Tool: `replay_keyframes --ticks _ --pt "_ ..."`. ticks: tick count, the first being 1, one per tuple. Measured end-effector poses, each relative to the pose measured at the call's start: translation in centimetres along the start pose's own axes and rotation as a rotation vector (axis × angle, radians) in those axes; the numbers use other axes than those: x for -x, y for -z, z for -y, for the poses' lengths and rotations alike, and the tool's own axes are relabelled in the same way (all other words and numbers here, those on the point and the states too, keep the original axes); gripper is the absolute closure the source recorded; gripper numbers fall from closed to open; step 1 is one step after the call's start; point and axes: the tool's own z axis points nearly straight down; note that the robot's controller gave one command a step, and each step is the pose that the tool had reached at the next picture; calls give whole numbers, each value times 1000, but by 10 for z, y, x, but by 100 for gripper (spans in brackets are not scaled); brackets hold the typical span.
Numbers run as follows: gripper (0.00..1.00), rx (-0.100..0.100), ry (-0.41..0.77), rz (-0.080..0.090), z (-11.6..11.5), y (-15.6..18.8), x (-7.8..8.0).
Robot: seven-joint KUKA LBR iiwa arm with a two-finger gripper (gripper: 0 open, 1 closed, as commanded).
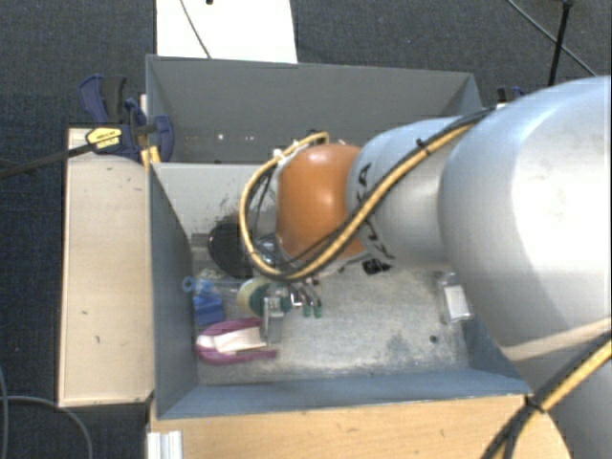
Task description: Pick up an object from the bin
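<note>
Just under the gripper [274,316], in the near-left corner of the bin [316,98], lies a pink-and-white oblong thing [234,342]. We take it for the likeliest pick, since nothing else sits closer to the tool. Its long axis runs left to right across the view, roughly along the near wall. Its right end is beneath the gripper's tip, though we cannot say whether the two touch. Nor can we tell whether the gripper is open or closed, because the orange wrist cover [311,208] and its cables hide most of it. Just behind the pink thing lies a pale green round thing [251,295], behind and to the left a blue thing [206,299], and farther back a black round thing [227,244]. A small grey block [454,304] lies well apart to the pink thing's right. The floor is flat, speckled metal. We judge that the two walls crowd the pink thing on its left and near sides, so a grasp across its short axis looks the safer course.
</note>
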Motion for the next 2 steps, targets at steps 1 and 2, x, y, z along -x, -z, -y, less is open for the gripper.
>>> replay_keyframes --ticks 1,2 --pt "100 -6 -1 -44 -1 -2 -9" --pt "100 -3 -9 -12 -11 163 -12"
